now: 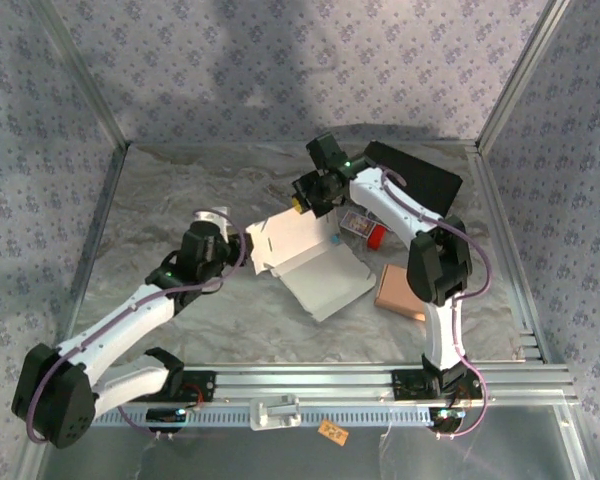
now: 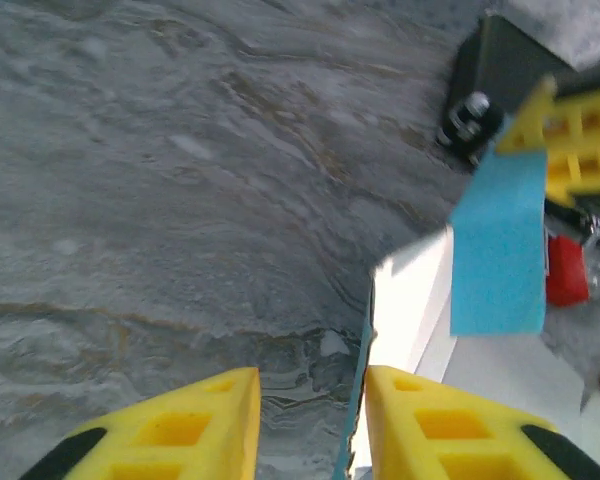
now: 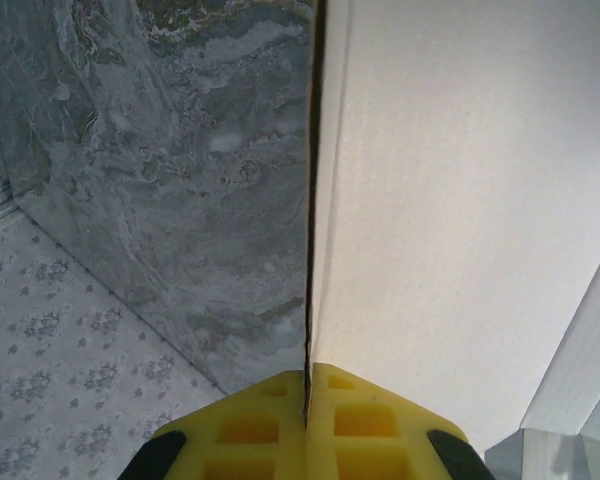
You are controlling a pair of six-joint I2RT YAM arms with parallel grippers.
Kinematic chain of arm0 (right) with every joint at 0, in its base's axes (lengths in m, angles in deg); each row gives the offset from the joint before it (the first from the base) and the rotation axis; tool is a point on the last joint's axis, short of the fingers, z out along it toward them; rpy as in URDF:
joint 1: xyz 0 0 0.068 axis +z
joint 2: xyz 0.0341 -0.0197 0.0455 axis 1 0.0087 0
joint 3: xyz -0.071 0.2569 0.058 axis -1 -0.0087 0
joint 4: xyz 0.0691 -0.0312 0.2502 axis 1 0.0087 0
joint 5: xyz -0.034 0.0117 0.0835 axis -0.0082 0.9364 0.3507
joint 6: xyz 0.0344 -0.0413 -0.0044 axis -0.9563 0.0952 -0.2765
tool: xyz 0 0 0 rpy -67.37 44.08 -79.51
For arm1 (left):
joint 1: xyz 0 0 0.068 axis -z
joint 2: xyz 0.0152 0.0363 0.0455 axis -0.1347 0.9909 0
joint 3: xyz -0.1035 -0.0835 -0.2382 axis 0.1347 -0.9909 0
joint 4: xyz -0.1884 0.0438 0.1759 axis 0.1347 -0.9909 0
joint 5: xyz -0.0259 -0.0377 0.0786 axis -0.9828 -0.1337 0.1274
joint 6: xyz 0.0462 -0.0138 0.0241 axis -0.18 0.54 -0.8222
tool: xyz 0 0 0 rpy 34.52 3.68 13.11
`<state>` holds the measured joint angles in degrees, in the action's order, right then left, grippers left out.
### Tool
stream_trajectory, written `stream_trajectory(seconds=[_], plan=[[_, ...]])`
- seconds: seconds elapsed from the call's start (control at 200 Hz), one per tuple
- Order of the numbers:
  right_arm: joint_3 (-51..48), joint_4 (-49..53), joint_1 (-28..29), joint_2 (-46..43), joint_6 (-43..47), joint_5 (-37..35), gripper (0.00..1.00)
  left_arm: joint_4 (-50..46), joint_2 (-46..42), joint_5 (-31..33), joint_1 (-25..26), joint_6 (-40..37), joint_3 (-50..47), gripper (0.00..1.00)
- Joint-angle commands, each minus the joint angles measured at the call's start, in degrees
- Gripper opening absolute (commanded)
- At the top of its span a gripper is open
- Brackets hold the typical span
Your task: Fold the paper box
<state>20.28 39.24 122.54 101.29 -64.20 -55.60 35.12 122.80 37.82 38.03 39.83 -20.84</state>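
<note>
The paper box (image 1: 315, 262) lies opened out in the middle of the table, white inside, with one flap standing up at its far left corner. My right gripper (image 1: 301, 203) comes down from behind and is shut on the top edge of that flap; its wrist view shows the fingertips (image 3: 307, 376) pressed together on the thin white panel (image 3: 460, 200). My left gripper (image 1: 239, 247) sits at the box's left edge, open. In its wrist view the jaws (image 2: 310, 388) stand apart, and a thin teal-edged panel (image 2: 361, 390) lies against the inner side of the right finger. The flap's blue outer face (image 2: 500, 245) hangs below the right gripper's yellow fingers (image 2: 580, 140).
A black flat case (image 1: 420, 175) lies at the back right. A small packet (image 1: 354, 222), a red item (image 1: 377, 237) and a tan pad (image 1: 401, 292) sit right of the box. A pale part of the arm's own wrist is behind the left gripper. Metal frame rails (image 1: 330, 385) border the front.
</note>
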Motion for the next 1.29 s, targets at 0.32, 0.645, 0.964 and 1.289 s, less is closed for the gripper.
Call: stream_trajectory(seconds=[0.32,0.645,0.964,1.289], plan=[[-20.0,-38.6,6.4,-8.1,-10.1,-15.3,0.00,-23.6,-2.8,-6.2,-5.9,32.4,17.7,0.41],[-27.5,-60.1,8.0,-8.3,-4.9,-17.2,0.00,-24.1,-2.2,-17.1,-19.4,22.0,10.0,0.37],[-35.3,-88.3,7.9,1.3,1.1,-7.7,0.00,-11.6,0.9,-17.2,-23.0,11.5,0.6,0.17],[-35.9,-95.9,8.1,6.3,3.7,-2.7,0.00,1.9,-2.5,-17.0,-23.2,4.3,-9.6,0.08]])
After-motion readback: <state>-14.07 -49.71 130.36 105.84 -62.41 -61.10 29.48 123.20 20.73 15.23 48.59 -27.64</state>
